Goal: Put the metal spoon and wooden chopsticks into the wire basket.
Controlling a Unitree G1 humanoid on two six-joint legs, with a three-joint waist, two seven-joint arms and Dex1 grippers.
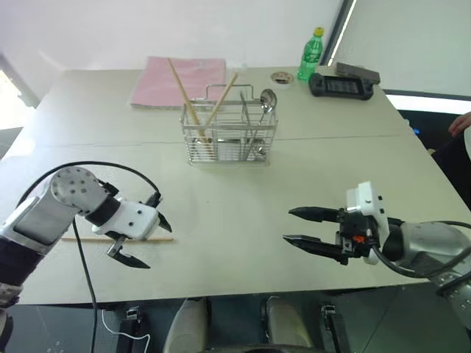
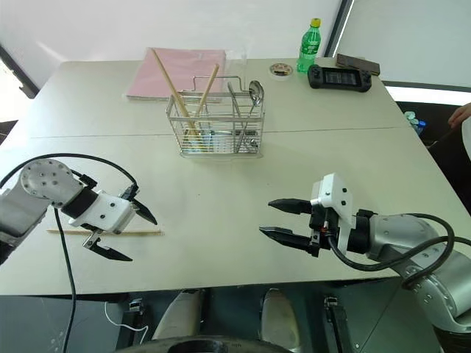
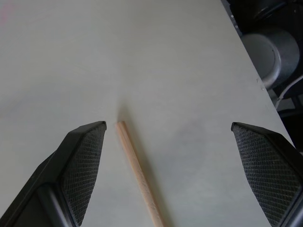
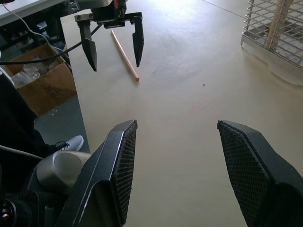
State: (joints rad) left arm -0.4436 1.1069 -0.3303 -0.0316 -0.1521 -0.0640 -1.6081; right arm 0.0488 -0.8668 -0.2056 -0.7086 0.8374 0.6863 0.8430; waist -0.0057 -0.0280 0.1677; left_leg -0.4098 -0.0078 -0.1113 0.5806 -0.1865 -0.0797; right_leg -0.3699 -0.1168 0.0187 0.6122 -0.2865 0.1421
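The wire basket (image 1: 229, 134) stands upright at the middle of the table's far half. Two wooden chopsticks (image 1: 183, 90) lean in its left compartments, and the metal spoon (image 1: 267, 98) stands in its right side, bowl up. Another wooden chopstick (image 3: 137, 170) lies flat near the table's front left edge. My left gripper (image 1: 157, 246) hovers open just over that stick's end, pointing down, one finger on each side, not touching it. My right gripper (image 1: 288, 225) is open and empty above the front right of the table, pointing left. The right wrist view shows the left gripper (image 4: 113, 42) straddling the stick (image 4: 125, 56).
A pink folder (image 1: 180, 79) lies behind the basket. At the back right are a green bottle (image 1: 311, 53), a small round lid (image 1: 282, 76) and a black handheld console (image 1: 342, 84). A person's hand (image 1: 460, 123) shows at the right edge. A cardboard box (image 4: 38, 85) sits below the table's left side.
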